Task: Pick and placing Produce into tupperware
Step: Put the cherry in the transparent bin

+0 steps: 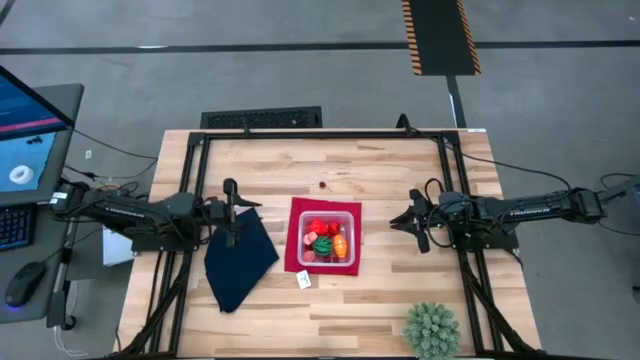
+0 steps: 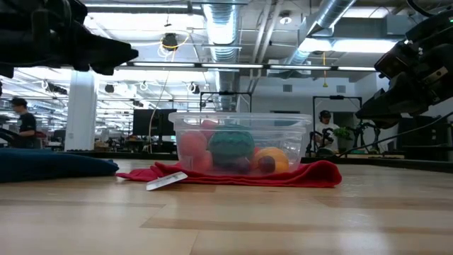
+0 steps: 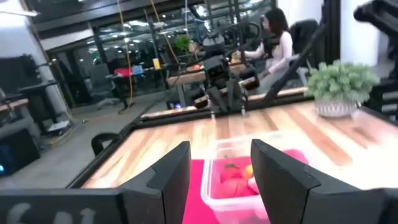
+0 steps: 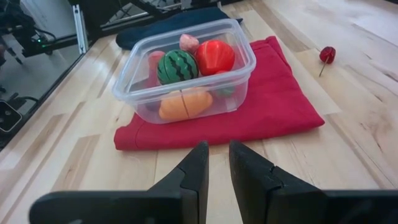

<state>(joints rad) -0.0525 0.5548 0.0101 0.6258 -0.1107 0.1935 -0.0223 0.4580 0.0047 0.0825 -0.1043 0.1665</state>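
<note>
Clear container (image 4: 186,65): mid-table on red mat (image 4: 273,106), fruit inside.
Cherry (image 4: 327,55): stranded toward far edge; could be overlooked or rolled.
Left gripper (image 3: 221,177): parted, empty.
Right gripper (image 4: 214,168): nearly pressed together, empty.

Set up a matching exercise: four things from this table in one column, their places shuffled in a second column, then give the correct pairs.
Things:
1. green striped ball
2. small dark red fruit
3. navy cloth
4. spiky green plant

Places:
A. bare wood, beyond the red mat
B. near table corner on the right arm's side
C. inside the tupperware
D. under the left gripper

Pairs: 1-C, 2-A, 3-D, 4-B
</note>
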